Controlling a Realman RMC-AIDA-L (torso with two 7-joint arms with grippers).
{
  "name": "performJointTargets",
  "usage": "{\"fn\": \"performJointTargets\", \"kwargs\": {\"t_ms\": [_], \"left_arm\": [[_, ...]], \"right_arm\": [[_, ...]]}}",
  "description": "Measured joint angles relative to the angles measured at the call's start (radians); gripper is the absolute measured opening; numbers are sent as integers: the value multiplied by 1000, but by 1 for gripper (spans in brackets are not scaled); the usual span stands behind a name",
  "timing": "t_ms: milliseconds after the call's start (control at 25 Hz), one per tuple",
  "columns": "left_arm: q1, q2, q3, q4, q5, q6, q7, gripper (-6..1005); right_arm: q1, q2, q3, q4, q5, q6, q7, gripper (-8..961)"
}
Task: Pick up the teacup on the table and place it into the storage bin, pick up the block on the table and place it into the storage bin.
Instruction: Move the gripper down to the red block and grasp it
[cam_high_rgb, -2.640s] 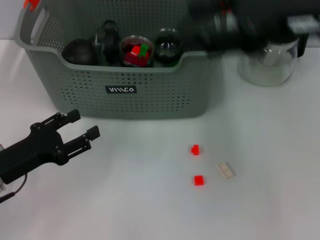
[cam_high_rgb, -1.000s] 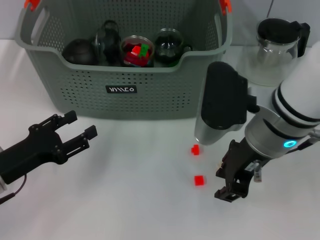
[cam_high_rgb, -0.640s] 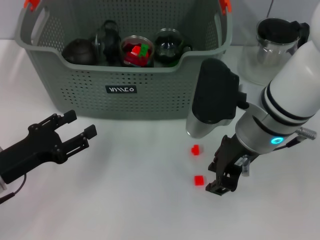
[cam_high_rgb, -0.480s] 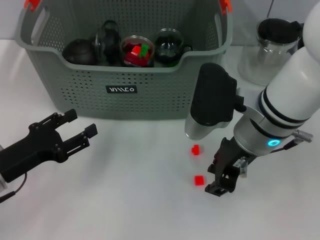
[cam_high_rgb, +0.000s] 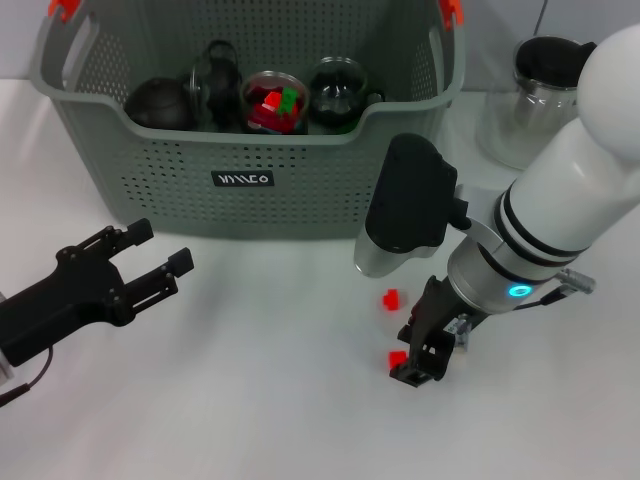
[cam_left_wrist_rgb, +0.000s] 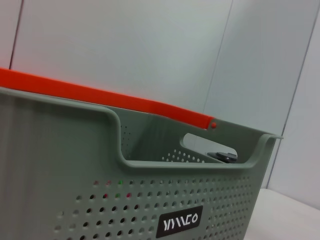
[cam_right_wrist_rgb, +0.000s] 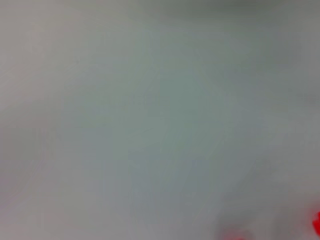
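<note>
White surface (cam_high_rgb: 250, 420), storage bin (cam_high_rgb: 300, 190) at the back. In front of bin: right claw (cam_high_rgb: 418, 358) down touching red block (cam_high_rgb: 397, 357), spread unclear. Left claw (cam_high_rgb: 150, 255) spread, idle.

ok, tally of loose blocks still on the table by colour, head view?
red blocks: 2 — one free, one at the right gripper
beige blocks: 1 — beside the right gripper
total: 3

Two red blocks (cam_high_rgb: 391, 297) (cam_high_rgb: 397, 357), one beige block, one storage bin (cam_high_rgb: 300, 190), one glass pitcher (cam_high_rgb: 540, 95), two grippers (cam_high_rgb: 150, 262) (cam_high_rgb: 420, 350).
</note>
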Motion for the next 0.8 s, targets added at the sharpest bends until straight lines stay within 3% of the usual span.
{"fn": "performJointTargets", "kwargs": {"t_ms": [800], "left_arm": [[1,-3,0,-12,0,-1,3,753]], "right_arm": [[30,0,-57,73,4,60,-10,457]]}}
